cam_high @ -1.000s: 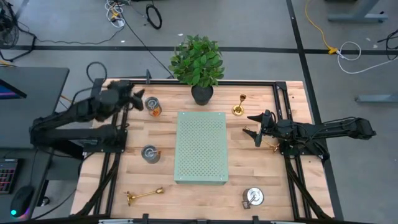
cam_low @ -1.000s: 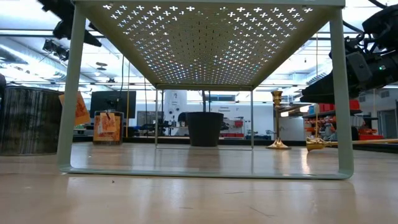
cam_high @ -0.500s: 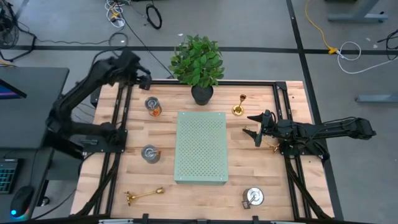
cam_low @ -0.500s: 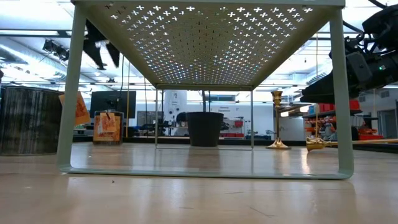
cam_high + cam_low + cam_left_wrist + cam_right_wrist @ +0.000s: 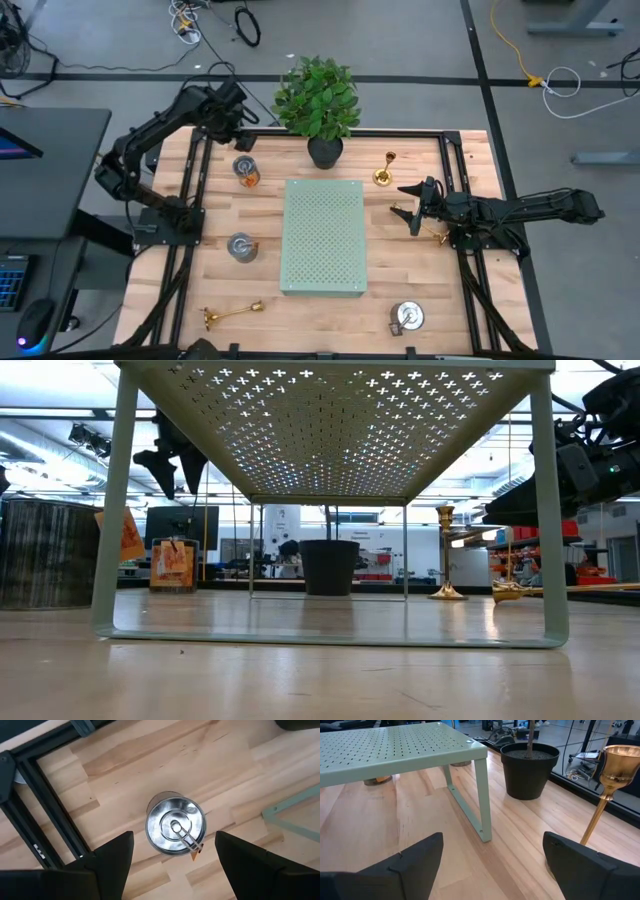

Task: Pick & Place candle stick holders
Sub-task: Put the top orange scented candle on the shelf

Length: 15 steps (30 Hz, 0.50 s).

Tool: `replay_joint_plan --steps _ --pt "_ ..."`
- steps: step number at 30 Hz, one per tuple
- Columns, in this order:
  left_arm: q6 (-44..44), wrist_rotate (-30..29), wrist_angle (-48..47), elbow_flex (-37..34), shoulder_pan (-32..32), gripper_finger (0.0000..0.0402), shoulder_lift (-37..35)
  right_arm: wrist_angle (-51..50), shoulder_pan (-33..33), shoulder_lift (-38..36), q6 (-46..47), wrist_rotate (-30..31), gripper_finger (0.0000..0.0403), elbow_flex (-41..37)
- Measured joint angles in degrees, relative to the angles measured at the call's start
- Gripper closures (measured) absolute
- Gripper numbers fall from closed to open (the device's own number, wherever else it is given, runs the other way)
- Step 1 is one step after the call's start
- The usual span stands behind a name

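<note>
A squat silver holder with an orange tag point(image 5: 245, 170) stands at the far left; it also shows in the left wrist view point(image 5: 176, 827). My left gripper point(image 5: 238, 135) hangs open above it, pointing down, fingers apart on either side point(image 5: 172, 870), clear of it point(image 5: 175, 485). A second silver holder point(image 5: 241, 246) stands left of the board and a third point(image 5: 406, 317) at the near right. One gold holder point(image 5: 384, 170) stands upright at the far right point(image 5: 612, 780). Another point(image 5: 232, 314) lies at the near left, and a third point(image 5: 440, 236) lies under my right arm. My right gripper point(image 5: 400, 200) is open and empty point(image 5: 490, 870).
The pale green perforated board point(image 5: 322, 236) stands on legs at the table's middle. A black-potted plant point(image 5: 320, 105) stands at the far edge, close to my left gripper. A black frame point(image 5: 470, 200) runs along the table's sides.
My left gripper has come down at the table's far left corner, near the plant. It has turned to point down over the tagged silver holder and come lower into the low view. My right arm has kept still.
</note>
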Motion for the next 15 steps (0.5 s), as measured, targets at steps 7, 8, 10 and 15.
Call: replay_joint_plan --steps 7,8,10,15 --pt "0.29 0.0 0.49 0.02 0.0 0.011 -0.04 0.02 0.01 0.0 0.0 -0.02 0.0055 0.0" --pt "0.57 0.02 0.55 0.0 0.0 0.011 -0.04 0.01 -0.01 0.0 0.0 0.0 0.0055 0.0" --pt "1.29 0.34 0.54 -0.01 -0.18 0.011 -0.04 0.0 -0.01 -0.01 0.0 0.0 0.0055 0.0" --pt "2.23 2.67 0.55 0.0 -0.64 0.011 -0.04 0.0 0.0 0.0 0.0 -0.01 0.0055 0.0"
